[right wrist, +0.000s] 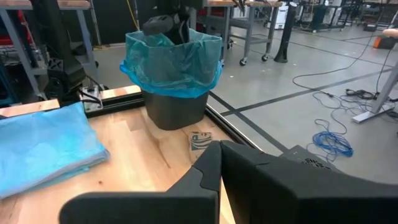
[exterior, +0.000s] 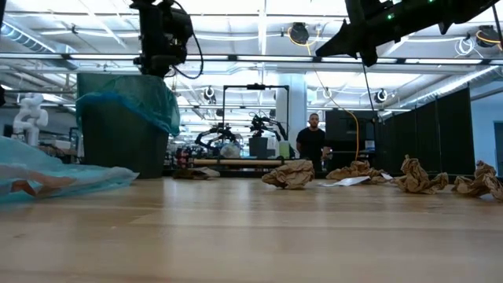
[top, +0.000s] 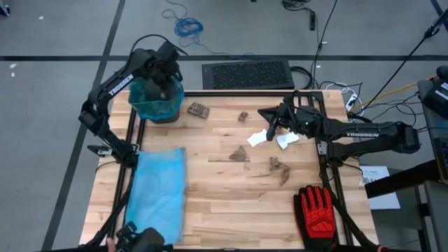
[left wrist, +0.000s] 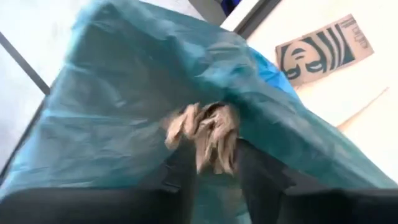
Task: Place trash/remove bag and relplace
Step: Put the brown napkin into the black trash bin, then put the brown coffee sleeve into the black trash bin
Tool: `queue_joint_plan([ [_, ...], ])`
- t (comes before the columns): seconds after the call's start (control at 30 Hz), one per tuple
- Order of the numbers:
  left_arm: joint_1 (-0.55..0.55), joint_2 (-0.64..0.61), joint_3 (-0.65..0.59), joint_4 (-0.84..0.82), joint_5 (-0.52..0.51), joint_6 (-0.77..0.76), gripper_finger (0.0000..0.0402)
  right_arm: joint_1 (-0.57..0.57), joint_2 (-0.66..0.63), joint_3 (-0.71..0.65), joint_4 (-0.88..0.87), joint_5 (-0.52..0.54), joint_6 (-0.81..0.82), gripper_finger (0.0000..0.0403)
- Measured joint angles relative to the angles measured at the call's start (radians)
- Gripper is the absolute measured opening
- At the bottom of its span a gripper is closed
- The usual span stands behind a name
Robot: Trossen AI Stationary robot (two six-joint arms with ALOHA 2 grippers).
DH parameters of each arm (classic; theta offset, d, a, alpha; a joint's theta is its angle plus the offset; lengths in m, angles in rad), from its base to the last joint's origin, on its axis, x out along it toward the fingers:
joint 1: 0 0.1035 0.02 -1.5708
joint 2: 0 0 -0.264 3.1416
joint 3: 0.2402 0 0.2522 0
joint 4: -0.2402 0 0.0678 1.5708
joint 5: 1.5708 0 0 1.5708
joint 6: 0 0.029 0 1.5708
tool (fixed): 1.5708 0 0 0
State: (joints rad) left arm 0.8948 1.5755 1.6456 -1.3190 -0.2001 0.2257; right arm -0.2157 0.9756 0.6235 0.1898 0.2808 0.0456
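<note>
Left jaws (left wrist: pixel 211 171) over the lined bin (top: pixel 158 103), letting go of a crumpled brown scrap (left wrist: pixel 208 134).

Just above the blue bag liner (right wrist: pixel 171 59) at the worktop's (top: pixel 210 210) far left corner (scrap coming free of the two dark fingers (left wrist: pixel 180 171), over the bag's opening). Right jaws (top: pixel 269 124) raised over the middle-right of the worktop, pressed together with nothing between them, just beside two white pieces (top: pixel 269 138). More brown scraps (top: pixel 259 164) scattered mid-worktop, well apart from the bin. Spare blue bag (top: pixel 159 192) flat at the near left; red-and-black glove (top: pixel 318 210) near right; small printed card (top: pixel 199 109) just beside the bin. Person (exterior: pixel 313 144) standing far off beyond.
</note>
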Motion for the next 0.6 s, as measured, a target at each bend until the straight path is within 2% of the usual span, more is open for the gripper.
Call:
queue_joint_plan([
  [0.17,-0.002,-0.024,0.031,-0.013,0.0,0.009,0.0165,0.0,0.0,0.0,0.0,0.0,-0.001,0.0],
  [0.3,-0.031,-0.037,0.102,-0.032,0.029,0.059,0.0177,0.0,0.0,0.0,0.004,0.0,-0.003,0.0],
  [0.47,-0.155,-0.043,0.203,0.009,0.052,0.155,0.0178,0.0,0.0,0.0,0.019,0.0,-0.006,0.0],
  [0.6,-0.271,-0.026,0.19,0.013,0.052,0.181,0.0178,0.0,0.0,0.0,0.017,0.0,-0.006,0.0],
])
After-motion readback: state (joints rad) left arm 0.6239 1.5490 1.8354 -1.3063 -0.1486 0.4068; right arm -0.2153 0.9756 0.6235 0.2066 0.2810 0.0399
